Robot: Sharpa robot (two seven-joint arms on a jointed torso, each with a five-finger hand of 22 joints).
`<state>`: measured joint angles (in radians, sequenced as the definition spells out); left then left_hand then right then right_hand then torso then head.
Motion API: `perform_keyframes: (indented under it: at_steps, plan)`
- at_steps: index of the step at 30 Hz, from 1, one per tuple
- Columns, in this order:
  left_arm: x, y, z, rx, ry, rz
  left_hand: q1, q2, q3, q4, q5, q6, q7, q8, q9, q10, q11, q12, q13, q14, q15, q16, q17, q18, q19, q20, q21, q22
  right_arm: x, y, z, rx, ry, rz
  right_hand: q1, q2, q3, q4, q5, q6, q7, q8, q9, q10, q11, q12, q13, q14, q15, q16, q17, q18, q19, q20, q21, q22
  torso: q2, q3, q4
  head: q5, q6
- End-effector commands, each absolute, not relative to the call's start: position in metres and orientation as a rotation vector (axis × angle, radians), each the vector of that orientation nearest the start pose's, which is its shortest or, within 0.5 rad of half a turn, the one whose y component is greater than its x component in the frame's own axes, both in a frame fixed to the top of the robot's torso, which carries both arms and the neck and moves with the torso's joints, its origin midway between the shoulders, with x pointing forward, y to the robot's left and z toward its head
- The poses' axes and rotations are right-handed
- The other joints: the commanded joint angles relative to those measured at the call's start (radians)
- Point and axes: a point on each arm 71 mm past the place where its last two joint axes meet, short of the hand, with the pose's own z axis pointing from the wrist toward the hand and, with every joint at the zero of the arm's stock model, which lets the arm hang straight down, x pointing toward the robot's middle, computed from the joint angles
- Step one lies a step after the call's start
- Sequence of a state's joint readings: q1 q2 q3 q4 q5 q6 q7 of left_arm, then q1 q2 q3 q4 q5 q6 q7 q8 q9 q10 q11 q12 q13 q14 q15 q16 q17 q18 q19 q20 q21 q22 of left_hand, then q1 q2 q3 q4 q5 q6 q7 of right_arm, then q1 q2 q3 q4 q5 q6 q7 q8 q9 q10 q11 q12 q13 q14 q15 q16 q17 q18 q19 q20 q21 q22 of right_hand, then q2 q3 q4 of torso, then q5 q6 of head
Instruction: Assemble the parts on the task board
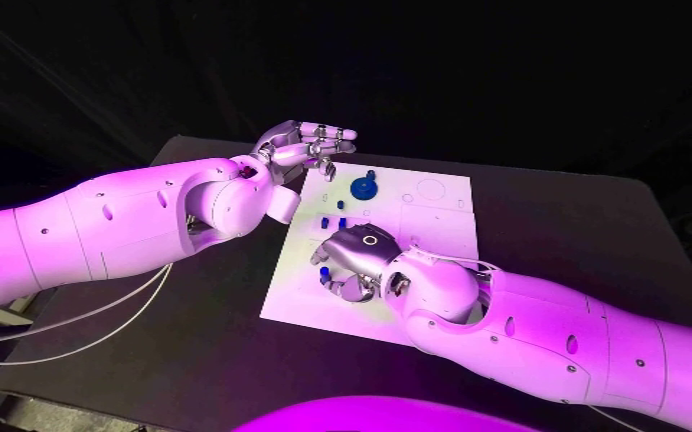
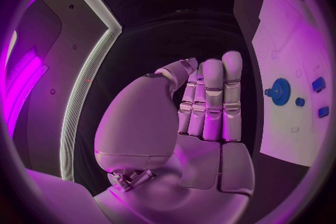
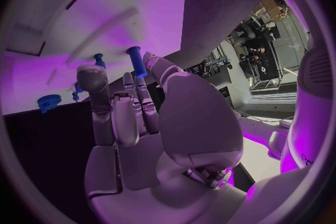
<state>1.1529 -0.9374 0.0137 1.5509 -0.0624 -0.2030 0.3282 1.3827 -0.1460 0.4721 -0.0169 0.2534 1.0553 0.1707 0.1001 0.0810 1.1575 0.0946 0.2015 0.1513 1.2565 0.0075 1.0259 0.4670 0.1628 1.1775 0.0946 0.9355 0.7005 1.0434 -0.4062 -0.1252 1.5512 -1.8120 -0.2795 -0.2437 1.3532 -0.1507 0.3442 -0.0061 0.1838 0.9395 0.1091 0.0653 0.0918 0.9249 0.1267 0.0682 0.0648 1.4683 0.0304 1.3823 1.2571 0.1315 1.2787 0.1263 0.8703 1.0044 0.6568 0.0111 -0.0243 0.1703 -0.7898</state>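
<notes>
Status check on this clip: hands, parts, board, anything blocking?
Left hand empty, raised off the board's edge. Right hand over the white board, opening near a blue peg. Blue gear on board. Nothing in the way.

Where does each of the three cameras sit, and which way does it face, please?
Head view: from the robot's head, looking down at the task board on the black table; both white arms reach in, with the left hand raised at the board's far corner and the right hand over the board.
Left wrist view: behind the left hand, fingers straight and together, empty; the board lies beside it.
Right wrist view: behind the right hand, which is opening near a blue peg.
Shared: the blue gear.
</notes>
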Motion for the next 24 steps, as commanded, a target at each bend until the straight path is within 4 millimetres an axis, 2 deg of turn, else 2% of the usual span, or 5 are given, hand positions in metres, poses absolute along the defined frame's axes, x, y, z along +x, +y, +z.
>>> perform_keyframes:
  at_steps: [1, 8, 14, 19, 24]
  plan:
    - [0.48, 0.241, -0.181, -1.104, 1.495, -1.575, -0.002, 0.009, -0.005, -0.002, 0.001, -0.002, 0.004, -0.003, -0.002, -0.006, 0.001, 0.004, 0.001, -0.007, 0.003, -0.004, -0.001, 0.011, -0.005, 0.002, -0.003, -0.001, 0.379, 0.017, -0.245, -0.574, 1.559, 0.915, 0.009, -0.008, -0.052, 0.013, 0.001, -0.037, -0.012, -0.001, -0.007, -0.031, 0.005, 0.016, 0.003, 0.022, 0.006, -0.02, -0.028, 0.017, -0.014, 0.006, -0.047, -0.035, 0.0, 0.0003, -0.0007, -0.002, 0.003]
    - [0.48, 0.242, -0.181, -1.106, 1.496, -1.571, -0.003, 0.011, -0.005, -0.001, 0.001, -0.002, 0.004, -0.003, -0.002, -0.007, 0.001, 0.004, 0.002, -0.008, 0.003, -0.004, -0.004, 0.012, -0.005, 0.002, -0.005, -0.003, 0.383, -0.014, -0.227, -0.403, 1.466, 1.02, 0.061, -0.005, -0.174, 0.092, 0.001, -0.082, -0.02, -0.001, -0.014, -0.048, 0.0, 0.09, 0.009, 0.014, 0.002, -0.058, -0.077, 0.027, -0.018, 0.004, -0.132, -0.099, -0.002, -0.0001, -0.0041, -0.016, 0.014]
    - [0.479, 0.243, -0.182, -1.107, 1.5, -1.568, -0.003, 0.011, -0.005, -0.001, 0.001, -0.002, 0.004, -0.003, -0.002, -0.007, 0.001, 0.004, 0.002, -0.008, 0.003, -0.004, -0.004, 0.012, -0.005, 0.002, -0.005, -0.003, 0.404, -0.074, -0.209, -0.116, 1.573, 1.035, 0.023, 0.043, -0.189, 0.143, 0.047, 0.043, 0.062, 0.054, 0.011, 0.148, -0.03, 0.215, 0.044, 0.052, -0.018, 0.029, 0.055, -0.004, 0.067, -0.014, 0.035, 0.034, -0.008, -0.0028, -0.013, -0.049, 0.024]
    - [0.477, 0.244, -0.183, -1.107, 1.501, -1.566, -0.003, 0.011, -0.006, -0.001, 0.001, -0.002, 0.004, -0.002, -0.002, -0.007, 0.001, 0.005, 0.002, -0.008, 0.003, -0.004, -0.004, 0.012, -0.005, 0.002, -0.005, -0.003, 0.413, -0.138, -0.204, 0.076, 1.726, 0.91, -0.02, 0.043, -0.217, 0.168, 0.024, 0.117, 0.011, 0.089, 0.029, 0.397, -0.093, 0.403, 0.16, 0.074, -0.068, 0.091, 0.144, -0.031, 0.135, -0.052, 0.2, 0.166, -0.014, -0.0067, -0.0244, -0.104, 0.034]
    - [0.476, 0.245, -0.183, -1.107, 1.499, -1.563, -0.003, 0.011, -0.006, -0.001, 0.001, -0.002, 0.004, -0.002, -0.002, -0.007, 0.001, 0.005, 0.002, -0.008, 0.003, -0.004, -0.004, 0.012, -0.005, 0.002, -0.005, -0.003, 0.4, -0.19, -0.203, 0.128, 1.818, 0.736, -0.091, 0.067, -0.304, 0.22, 0.025, 0.141, -0.011, 0.126, 0.086, 0.493, -0.111, 1.168, 1.049, 0.09, -0.092, 0.154, 0.247, -0.056, 0.173, -0.078, 0.324, 0.273, -0.019, -0.0071, -0.0368, -0.139, 0.035]
